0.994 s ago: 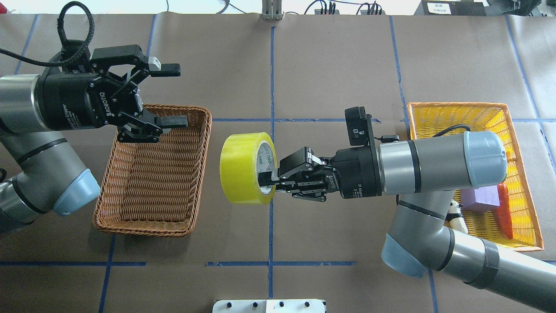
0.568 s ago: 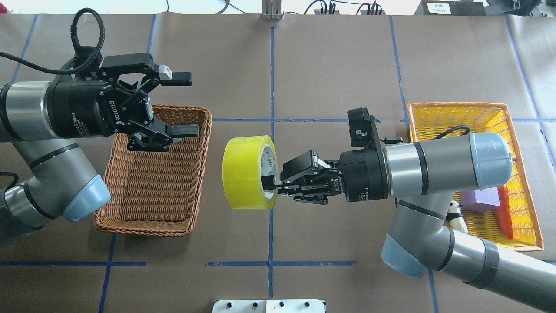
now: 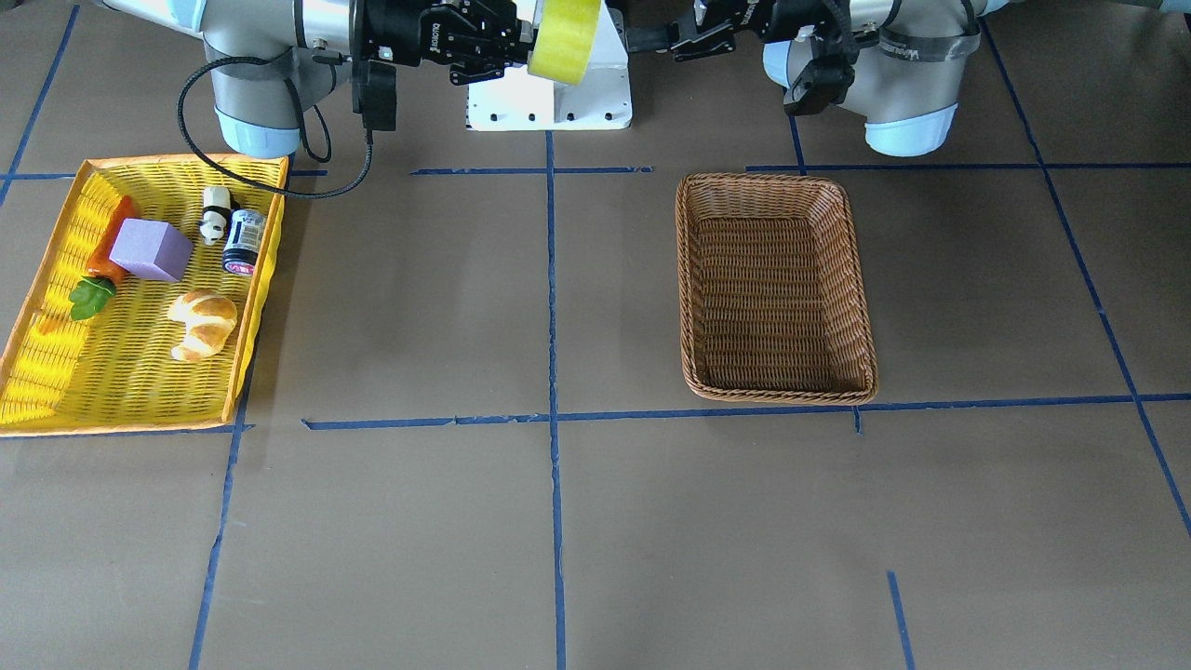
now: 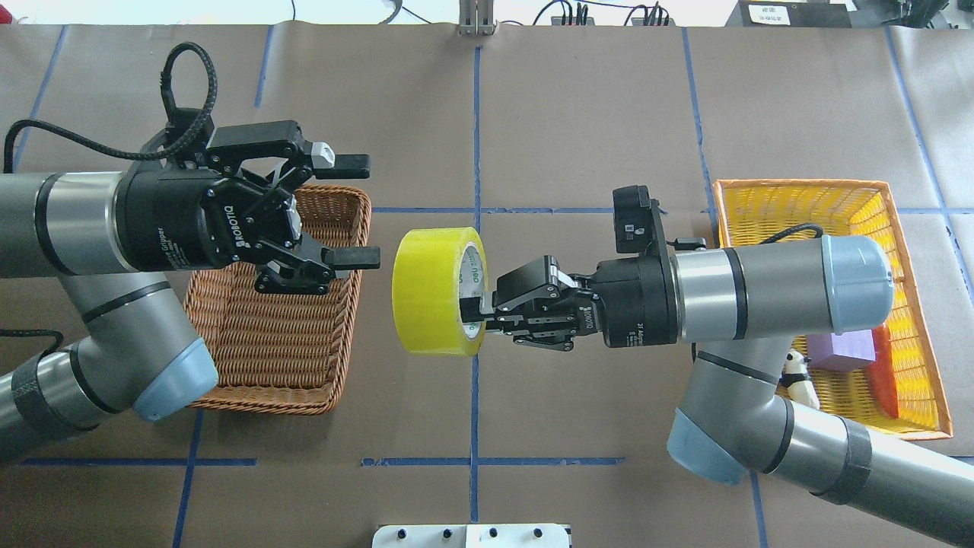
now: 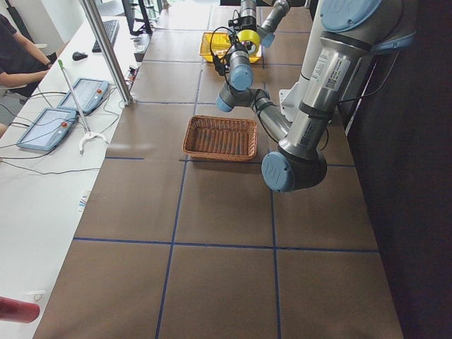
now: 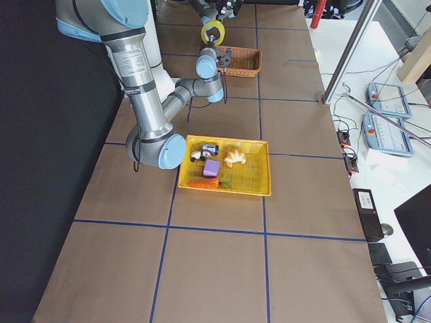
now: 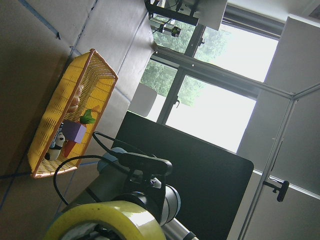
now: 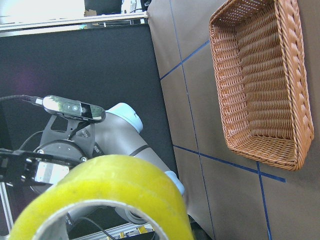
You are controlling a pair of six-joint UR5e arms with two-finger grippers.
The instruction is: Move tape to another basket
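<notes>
The yellow-green tape (image 4: 428,293) hangs in the air over the table's middle, on edge with its core facing sideways. My right gripper (image 4: 473,313) is shut on the roll's wall, one finger inside the grey-white core. My left gripper (image 4: 364,211) is open and empty, its fingertips just short of the tape's far face, above the right end of the brown wicker basket (image 4: 266,342). The basket (image 3: 777,298) holds nothing. In the front view the tape (image 3: 564,28) sits between the right gripper (image 3: 526,39) and the left gripper (image 3: 642,39). The tape also fills the bottom of the right wrist view (image 8: 100,190).
A bright yellow basket (image 4: 799,205) with an orange rim lies at the table's right. It holds a purple block (image 3: 149,249), a croissant (image 3: 203,321), a carrot (image 3: 104,247), a small jar (image 3: 244,240) and a panda figure (image 3: 215,212). The white robot base (image 3: 549,98) stands at the front edge.
My left arm has swung to the right, bringing its open gripper from the basket's far corner up close to the tape. The right gripper holds the tape almost still.
</notes>
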